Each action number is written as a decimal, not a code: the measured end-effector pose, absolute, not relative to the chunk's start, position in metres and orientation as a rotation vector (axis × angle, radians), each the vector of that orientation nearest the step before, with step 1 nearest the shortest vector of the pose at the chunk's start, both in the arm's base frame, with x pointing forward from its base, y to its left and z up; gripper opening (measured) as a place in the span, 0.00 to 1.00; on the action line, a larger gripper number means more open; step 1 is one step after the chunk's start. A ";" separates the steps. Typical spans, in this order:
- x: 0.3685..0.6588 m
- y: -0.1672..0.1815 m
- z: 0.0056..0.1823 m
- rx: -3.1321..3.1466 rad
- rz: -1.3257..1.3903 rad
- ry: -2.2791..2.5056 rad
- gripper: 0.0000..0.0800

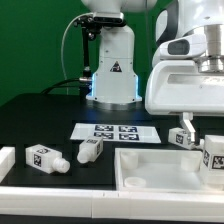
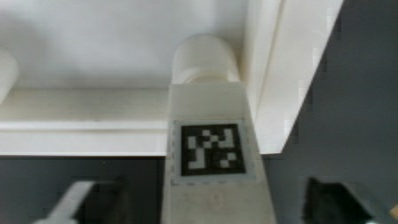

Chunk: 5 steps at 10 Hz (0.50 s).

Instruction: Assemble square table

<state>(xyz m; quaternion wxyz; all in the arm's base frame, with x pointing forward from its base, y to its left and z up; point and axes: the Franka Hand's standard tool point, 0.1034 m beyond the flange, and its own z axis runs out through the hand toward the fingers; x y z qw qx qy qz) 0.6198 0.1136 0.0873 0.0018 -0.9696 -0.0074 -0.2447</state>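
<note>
Exterior view: 1 sq table top (image 1: 165, 172), the exterior view's right. Gripper (image 1: 187, 124) over its near right corner; jaws wide, gripping nothing. Wrist view: tagged leg (image 2: 214, 130) betw fingers (image 2: 71, 200), clear of both, rounded end at top's corner. 2 loose legs, the exterior view's left: leg a (image 1: 45, 157), leg b (image 1: 90, 150).

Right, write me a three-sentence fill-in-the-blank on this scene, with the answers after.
1. The flat white marker board lies on a ___ table.
2. The gripper stands ___, its dark fingers clear of the white blocky plastic leg between them.
3. That leg bears a black-and-white square ___.
Missing words: black; open; tag.
</note>
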 end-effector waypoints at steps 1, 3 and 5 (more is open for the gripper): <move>0.620 0.112 0.087 -3.051 -0.752 -0.039 0.72; 0.627 0.108 0.093 -3.077 -0.663 -0.039 0.79; 0.634 0.109 0.095 -3.085 -0.633 -0.043 0.81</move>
